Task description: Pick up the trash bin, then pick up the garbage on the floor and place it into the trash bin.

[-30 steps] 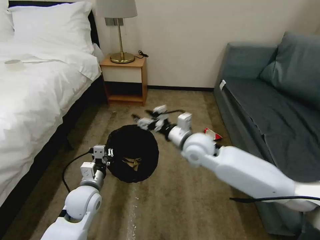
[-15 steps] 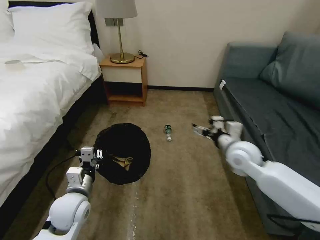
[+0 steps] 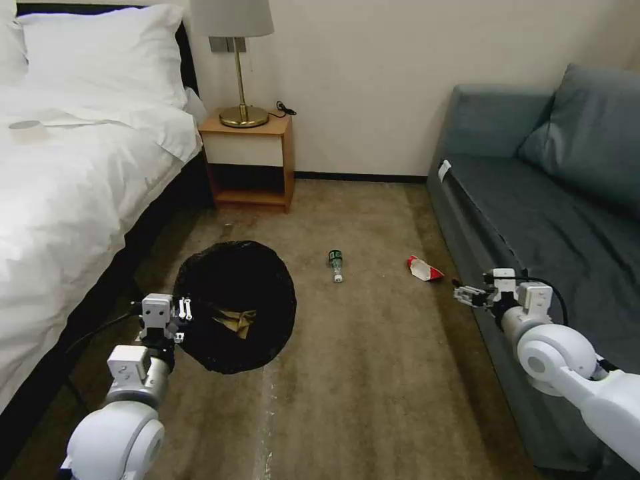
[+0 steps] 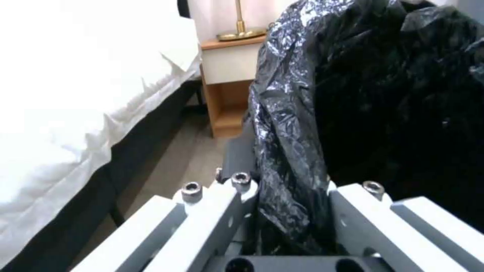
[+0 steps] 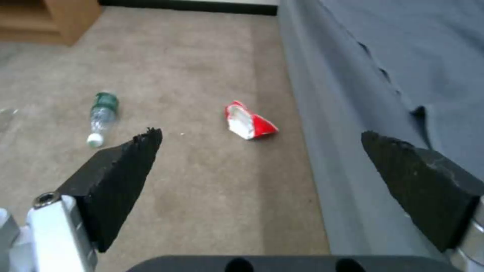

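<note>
Underfoot, tan carpet (image 3: 373,373) runs between a white bed (image 3: 67,200) and a grey sofa (image 3: 553,220). Left tool (image 4: 282,211) clamps the trash bin (image 3: 233,303) rim (brown paper inside). Right tool (image 5: 262,151) gapes wide beside the sofa, near the red-and-white wrapper (image 3: 424,269) and bottle (image 3: 335,264).

A white-sheeted bed (image 3: 67,173) is running along the left, pillows (image 3: 100,53) sitting at its head. A wooden nightstand (image 3: 248,160) is standing against the wall beside it, carrying a brass lamp (image 3: 237,67). A grey-blue sofa (image 3: 553,200) is lining the right, brown carpet (image 3: 360,373) stretching between
</note>
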You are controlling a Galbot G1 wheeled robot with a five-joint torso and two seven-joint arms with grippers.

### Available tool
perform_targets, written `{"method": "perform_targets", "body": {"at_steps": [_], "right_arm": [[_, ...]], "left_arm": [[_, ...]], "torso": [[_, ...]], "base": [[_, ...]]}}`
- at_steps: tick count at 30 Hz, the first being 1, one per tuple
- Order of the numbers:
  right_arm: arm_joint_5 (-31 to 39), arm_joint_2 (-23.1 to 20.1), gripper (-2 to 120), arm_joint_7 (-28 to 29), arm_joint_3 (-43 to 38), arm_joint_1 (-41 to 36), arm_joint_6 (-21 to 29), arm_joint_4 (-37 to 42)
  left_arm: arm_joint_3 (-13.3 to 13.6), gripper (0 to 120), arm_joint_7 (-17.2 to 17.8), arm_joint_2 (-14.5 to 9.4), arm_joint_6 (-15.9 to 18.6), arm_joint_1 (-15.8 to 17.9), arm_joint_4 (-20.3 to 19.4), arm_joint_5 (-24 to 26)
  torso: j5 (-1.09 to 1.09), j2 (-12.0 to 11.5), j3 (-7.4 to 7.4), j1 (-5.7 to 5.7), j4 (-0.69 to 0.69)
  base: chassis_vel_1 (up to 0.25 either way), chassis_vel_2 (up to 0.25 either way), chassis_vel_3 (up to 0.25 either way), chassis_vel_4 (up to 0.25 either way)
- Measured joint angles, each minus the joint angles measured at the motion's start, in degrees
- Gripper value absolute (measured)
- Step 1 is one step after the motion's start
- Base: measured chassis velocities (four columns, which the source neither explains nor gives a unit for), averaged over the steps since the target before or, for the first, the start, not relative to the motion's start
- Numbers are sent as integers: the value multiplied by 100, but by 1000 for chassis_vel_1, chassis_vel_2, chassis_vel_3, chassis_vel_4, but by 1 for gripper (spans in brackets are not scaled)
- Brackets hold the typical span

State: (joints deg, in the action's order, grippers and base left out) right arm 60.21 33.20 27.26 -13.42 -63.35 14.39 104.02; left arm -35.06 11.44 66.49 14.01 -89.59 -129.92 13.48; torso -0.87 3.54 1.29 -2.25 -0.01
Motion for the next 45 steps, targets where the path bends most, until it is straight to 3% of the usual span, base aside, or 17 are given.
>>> {"method": "perform_targets", "body": {"at_steps": [5, 14, 29, 45], "right_arm": [[-181, 37, 100, -38, -156, -450, 2, 17], [-416, 155, 100, -30, -340, -994, 2, 178], [-416, 176, 100, -90, -343, -985, -47, 135], [-483, 332, 100, -190, -63, -744, -178, -16]], "left_arm": [[-16, 4, -34, 38, -77, -229, -148, -135], [-20, 4, -31, 46, -83, -325, -266, -156], [-15, 4, -43, 106, -35, -458, -528, -55], [-162, 4, -111, 142, -193, -639, -426, -153]], "torso": [[-1, 0, 1, 0, 0], [0, -1, 0, 0, -1], [-1, -1, 0, -1, -1], [-1, -1, 0, 0, 0]], "base": [[0, 0, 0, 0], [0, 0, 0, 0], [0, 0, 0, 0], [-8, 9, 9, -10]]}}
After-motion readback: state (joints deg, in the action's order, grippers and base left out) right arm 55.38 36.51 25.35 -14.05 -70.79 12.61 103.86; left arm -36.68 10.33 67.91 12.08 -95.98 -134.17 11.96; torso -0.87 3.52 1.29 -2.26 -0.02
